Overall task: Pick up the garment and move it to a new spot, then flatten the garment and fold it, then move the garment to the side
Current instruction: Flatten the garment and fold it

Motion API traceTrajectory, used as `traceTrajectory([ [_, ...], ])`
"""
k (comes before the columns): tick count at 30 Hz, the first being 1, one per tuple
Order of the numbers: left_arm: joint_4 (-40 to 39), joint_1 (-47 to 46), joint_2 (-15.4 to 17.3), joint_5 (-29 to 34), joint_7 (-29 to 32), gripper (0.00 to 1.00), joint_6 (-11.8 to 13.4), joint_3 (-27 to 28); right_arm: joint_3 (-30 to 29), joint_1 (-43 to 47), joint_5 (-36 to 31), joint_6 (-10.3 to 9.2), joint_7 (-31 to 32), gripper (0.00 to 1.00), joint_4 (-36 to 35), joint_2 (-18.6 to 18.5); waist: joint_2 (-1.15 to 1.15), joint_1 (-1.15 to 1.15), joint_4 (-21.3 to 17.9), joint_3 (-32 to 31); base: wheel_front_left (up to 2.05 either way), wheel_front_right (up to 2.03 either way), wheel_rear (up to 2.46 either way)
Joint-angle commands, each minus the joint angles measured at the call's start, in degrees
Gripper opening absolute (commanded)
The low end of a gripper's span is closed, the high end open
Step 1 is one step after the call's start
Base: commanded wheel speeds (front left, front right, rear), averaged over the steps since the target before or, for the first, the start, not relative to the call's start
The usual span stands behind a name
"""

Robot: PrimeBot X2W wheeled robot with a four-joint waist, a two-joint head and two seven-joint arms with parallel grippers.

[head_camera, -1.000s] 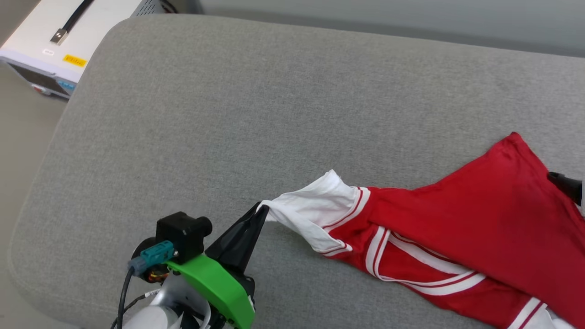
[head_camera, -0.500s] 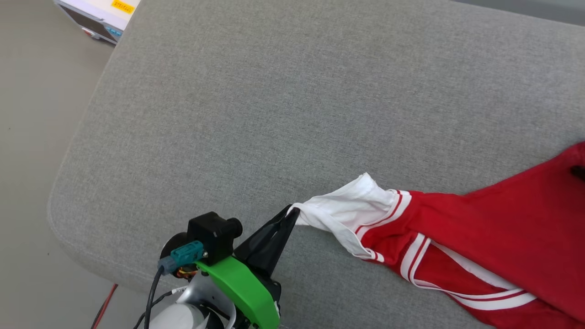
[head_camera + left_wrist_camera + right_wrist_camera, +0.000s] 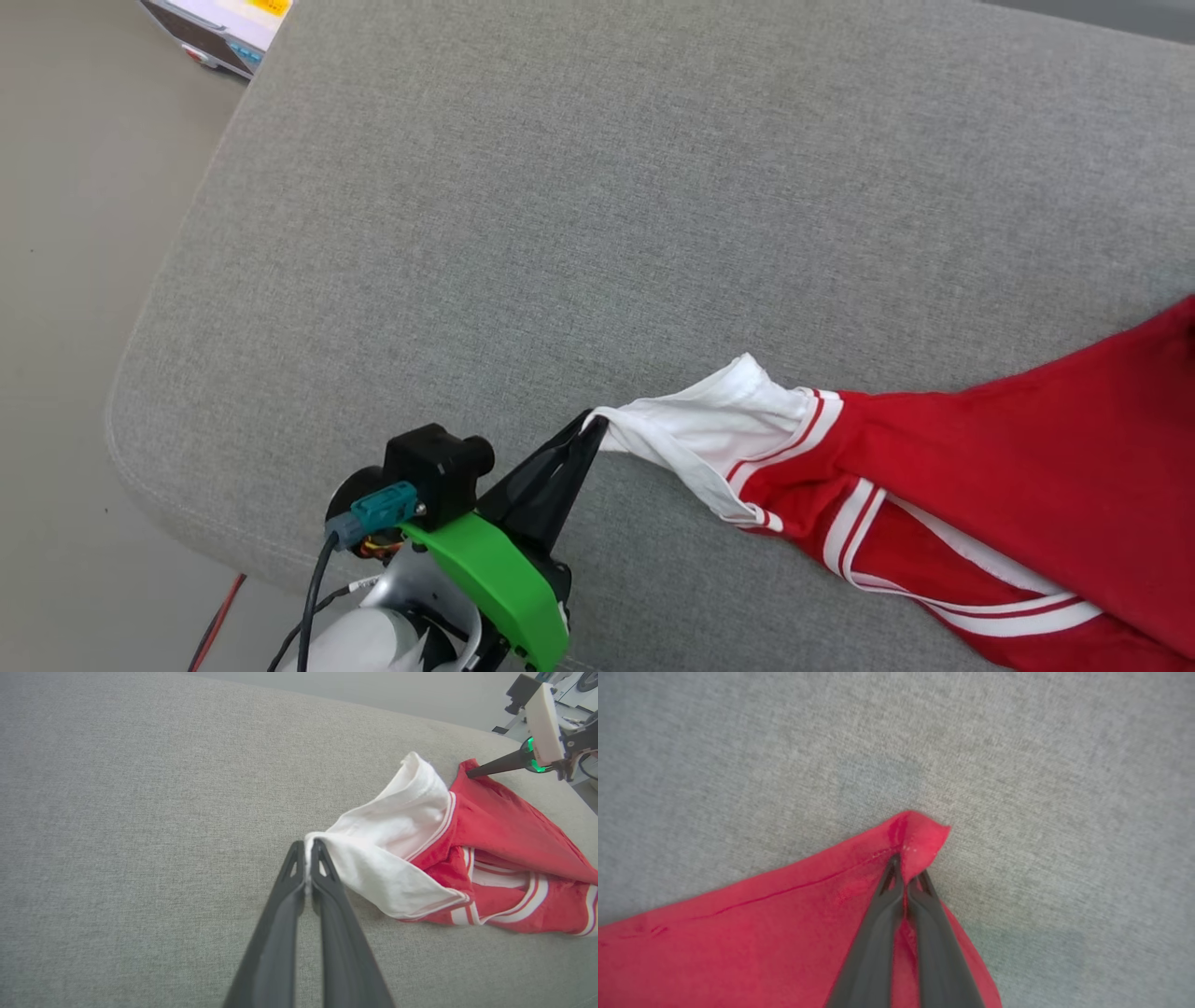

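head view: the left gripper [image 3: 597,422] sits at lower centre, its fingers pinched flat on the tip of the white sleeve of the garment [image 3: 980,448], which trails off to the lower right across the grey cushion [image 3: 560,187]. the whole picture has slid since a second ago, so the camera turned; the shirt lies much as it did.

left wrist view: the same pinch close up, no gap, sleeve cloth between the fingers. this view reaches further than the head view: at upper right the right gripper [image 3: 471,772] meets the far red corner.

right wrist view: somewhat blurred, but the right fingers look closed on the folded red hem corner; they stood wide a moment earlier. with both ends held, i judge the lift to a new spot can begin.
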Motion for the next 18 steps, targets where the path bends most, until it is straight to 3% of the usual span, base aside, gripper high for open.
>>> traceTrajectory([
  [1,0.3,-1.1,0.2,-0.2,-0.4,0.00,0.1,0.4,0.1,0.8,0.8,0.01,-1.6,0.00,1.6,1.2,0.00,0.00,-0.6,-0.9,0.00,0.00,0.00],
  [6,0.8,-1.0,1.0,-0.8,-0.4,0.00,0.3,1.3,-2.8,-1.3,3.9,0.01,-6.5,0.00,2.6,3.7,0.00,0.00,-2.2,-4.0,0.00,0.00,0.00],
  [18,-2.2,-3.0,7.6,-1.8,2.7,0.00,1.5,6.3,-2.1,-1.9,10.5,0.01,-15.5,0.00,-4.0,1.4,0.00,0.00,-10.7,-15.3,0.00,0.00,0.00],
])
